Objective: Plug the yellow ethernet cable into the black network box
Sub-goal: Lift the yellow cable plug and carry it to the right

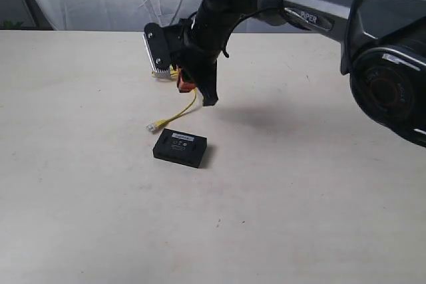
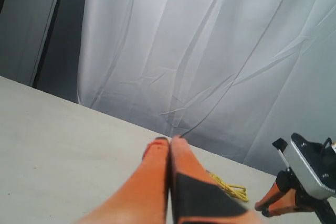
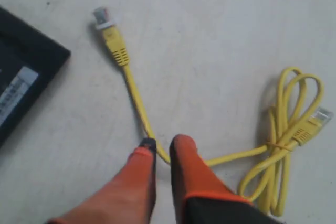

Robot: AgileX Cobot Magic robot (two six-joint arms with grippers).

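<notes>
The yellow ethernet cable (image 3: pixel 137 100) lies on the table. One clear plug (image 3: pixel 103 16) points toward the black network box (image 3: pixel 18 85), and the other plug sits in the knotted bundle (image 3: pixel 286 140). My right gripper (image 3: pixel 164 145) hovers over the cable's bend, its orange fingers a narrow gap apart, with the cord crossing just beyond the tips. I cannot tell whether they touch it. In the exterior view the right gripper (image 1: pixel 198 92) is behind the box (image 1: pixel 180 147), and the cable's free plug (image 1: pixel 154 126) lies near the box's left corner. My left gripper (image 2: pixel 170 141) is shut and empty, away from both.
The pale table (image 1: pixel 86 217) stretches around the box. White curtains (image 2: pixel 210 51) hang behind the table's far edge. The right arm's wrist camera (image 2: pixel 308 167) shows at the edge of the left wrist view, with the cable bundle (image 2: pixel 231 187) beside it.
</notes>
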